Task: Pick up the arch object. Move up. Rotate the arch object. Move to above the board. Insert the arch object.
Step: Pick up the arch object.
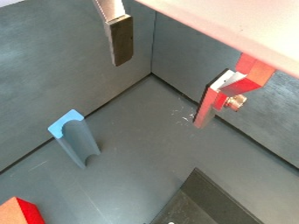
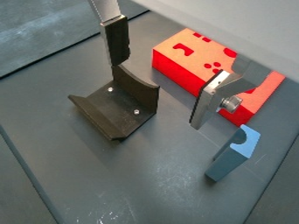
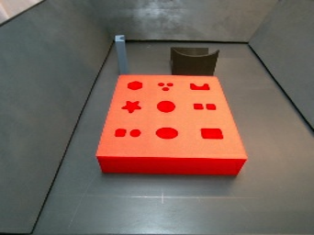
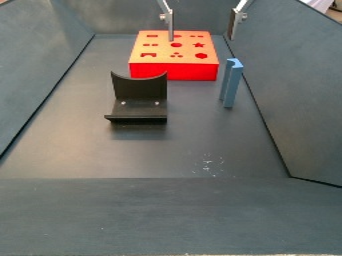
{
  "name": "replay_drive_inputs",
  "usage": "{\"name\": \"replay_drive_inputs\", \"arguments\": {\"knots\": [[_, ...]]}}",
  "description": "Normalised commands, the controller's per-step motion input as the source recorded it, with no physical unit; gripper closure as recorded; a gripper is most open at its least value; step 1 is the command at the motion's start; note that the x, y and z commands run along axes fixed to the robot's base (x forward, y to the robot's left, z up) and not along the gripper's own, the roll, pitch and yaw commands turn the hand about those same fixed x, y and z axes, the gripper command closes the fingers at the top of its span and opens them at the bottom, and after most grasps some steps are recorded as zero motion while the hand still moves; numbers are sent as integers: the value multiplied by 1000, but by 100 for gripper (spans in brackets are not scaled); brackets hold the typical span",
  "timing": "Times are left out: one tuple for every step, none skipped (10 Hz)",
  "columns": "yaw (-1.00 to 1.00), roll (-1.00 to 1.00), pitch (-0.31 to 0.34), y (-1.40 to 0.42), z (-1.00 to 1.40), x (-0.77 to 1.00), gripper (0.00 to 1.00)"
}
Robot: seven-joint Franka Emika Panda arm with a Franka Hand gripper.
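One arch object (image 4: 233, 81) stands upright right of centre in a side view, beside the board (image 4: 174, 68). It looks light, rigid, smooth (grip its flat faces). The gripper (image 4: 201, 14) hovers at the top, spread wide, empty.

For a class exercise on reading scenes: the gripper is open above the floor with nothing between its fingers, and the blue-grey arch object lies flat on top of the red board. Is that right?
Not quite. The arch object stands upright on the floor beside the board, not on it; a side view shows this. The rest holds: the gripper hangs open and empty.
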Motion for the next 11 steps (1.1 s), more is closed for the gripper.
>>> {"name": "replay_drive_inputs", "arguments": {"knots": [[0,9,-137,-337,-214,-700,0],[231,196,-87,-689,-400,-711,0],[423,199,-57,-720,-446,-603,0],[503,153,-34,-660,-354,-551,0],[514,106,-73,-446,-311,-680,0],[409,73,-54,-354,-280,-529,0],[60,31,-19,-191,-243,-200,0],[0,13,0,-57,-286,-157,0],[-120,0,0,-49,-371,-254,0],[-183,0,0,0,-423,-160,0],[-186,0,0,0,-514,-89,0]]}}
